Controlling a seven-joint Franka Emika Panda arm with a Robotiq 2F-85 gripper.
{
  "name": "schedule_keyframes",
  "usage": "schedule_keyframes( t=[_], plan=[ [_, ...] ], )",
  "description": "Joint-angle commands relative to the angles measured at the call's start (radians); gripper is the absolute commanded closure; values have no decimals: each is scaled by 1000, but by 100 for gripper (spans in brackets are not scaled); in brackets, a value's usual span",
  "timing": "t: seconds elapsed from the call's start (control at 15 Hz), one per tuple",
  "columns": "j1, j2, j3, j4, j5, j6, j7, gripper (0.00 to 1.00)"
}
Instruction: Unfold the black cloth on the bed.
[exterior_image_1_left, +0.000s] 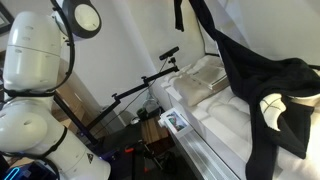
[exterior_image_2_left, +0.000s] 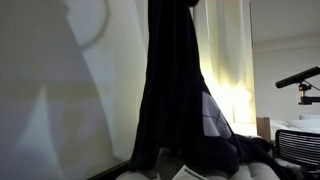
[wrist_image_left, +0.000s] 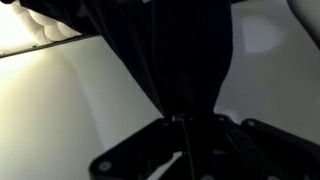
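Even indoor light fills an exterior view, where the black cloth (exterior_image_1_left: 262, 90) reads as a flat dark mass against the pale bed (exterior_image_1_left: 212, 112). In an exterior view a glowing curtain (exterior_image_2_left: 225, 62) backlights the cloth into a silhouette, and broad soft shadows cross the wall (exterior_image_2_left: 60, 80). The wrist view is dim, the gripper (wrist_image_left: 185, 122) a blurred dark shape.

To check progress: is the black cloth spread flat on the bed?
No: the black cloth hangs bunched from the gripper, lower end on the bed.
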Motion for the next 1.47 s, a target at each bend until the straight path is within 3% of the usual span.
schedule_keyframes(
  t=[0.0, 0.27, 0.33, 0.6, 1.0, 1.4],
  plan=[
    [-70, -23, 68, -23, 111, -93, -141, 65],
    [-124, -21, 109, -24, 193, -256, -277, 36],
    [-72, 18, -5, 64, 275, -336, -335, 27],
    [-82, 26, -83, 99, 348, -548, -467, 1],
    [-133, 87, -245, 180, 284, -620, -492, 0],
    [-240, 156, -293, 210, 320, -660, -458, 0]
  ],
)
